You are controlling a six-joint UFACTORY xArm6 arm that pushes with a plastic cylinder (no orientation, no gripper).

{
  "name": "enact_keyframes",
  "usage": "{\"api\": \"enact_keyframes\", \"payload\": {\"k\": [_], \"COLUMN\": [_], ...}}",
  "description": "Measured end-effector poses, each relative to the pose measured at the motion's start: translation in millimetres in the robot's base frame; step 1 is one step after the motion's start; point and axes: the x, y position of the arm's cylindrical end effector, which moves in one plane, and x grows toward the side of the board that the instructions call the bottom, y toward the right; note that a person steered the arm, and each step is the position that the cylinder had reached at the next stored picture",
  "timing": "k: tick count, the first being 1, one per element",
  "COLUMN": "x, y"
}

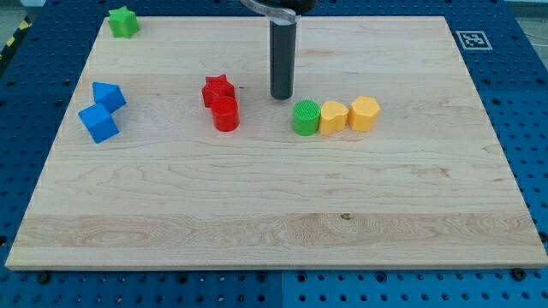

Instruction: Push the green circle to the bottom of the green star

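Wooden board point(257, 205): my tip point(282, 97) near ribbed green circle point(306, 117) (cylindrical).

Rod: dark, straight, upright, entering from the view's top.
My tip point(282, 97): down at the board surface.

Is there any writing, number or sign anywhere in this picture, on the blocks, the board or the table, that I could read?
No readable words, numbers or brand names anywhere.
Only sign: a black-and-white square marker at the wooden board's top right corner, a coded pattern, not letters.
The green circle, green star and other blocks bear no print.
My tip, just above and left of the green circle, is unmarked.
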Motion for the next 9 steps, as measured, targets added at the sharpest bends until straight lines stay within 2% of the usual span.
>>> {"api": "enact_keyframes", "payload": {"k": [4, 5, 7, 9], "x": [80.2, 93.2, 85.5, 57.2], "y": [1.0, 28.0, 50.6, 50.6]}}
